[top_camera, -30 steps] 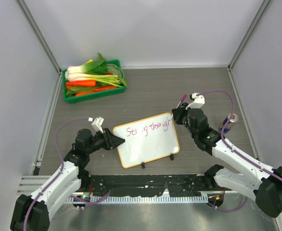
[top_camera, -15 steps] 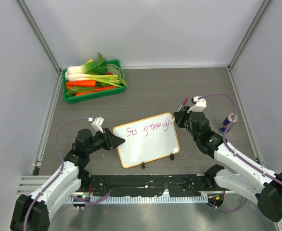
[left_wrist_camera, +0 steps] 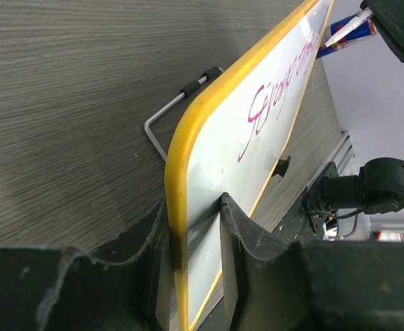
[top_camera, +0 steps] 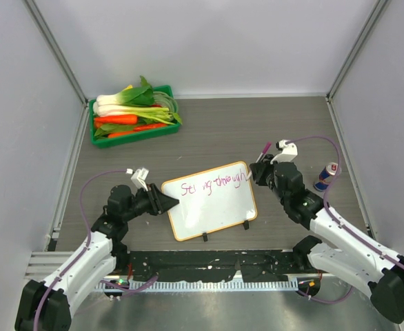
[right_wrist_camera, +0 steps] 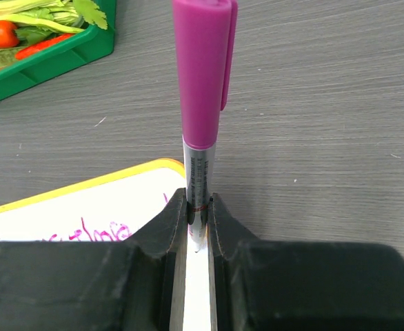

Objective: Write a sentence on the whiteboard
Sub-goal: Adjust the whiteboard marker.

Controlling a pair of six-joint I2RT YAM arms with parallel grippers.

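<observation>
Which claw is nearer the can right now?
Right. The right claw, holding the marker, sits at the whiteboard's right edge, left of the can; the left claw clamps the whiteboard's far left edge.

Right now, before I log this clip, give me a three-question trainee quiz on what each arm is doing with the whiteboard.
1. True or false: the left gripper is shut on the edge of the whiteboard.
2. The right gripper holds: A) a sponge, B) a pink marker, C) a spoon.
3. Fill in: the sentence is written in ___ ink.
Key: 1 true; 2 B; 3 pink.
</observation>
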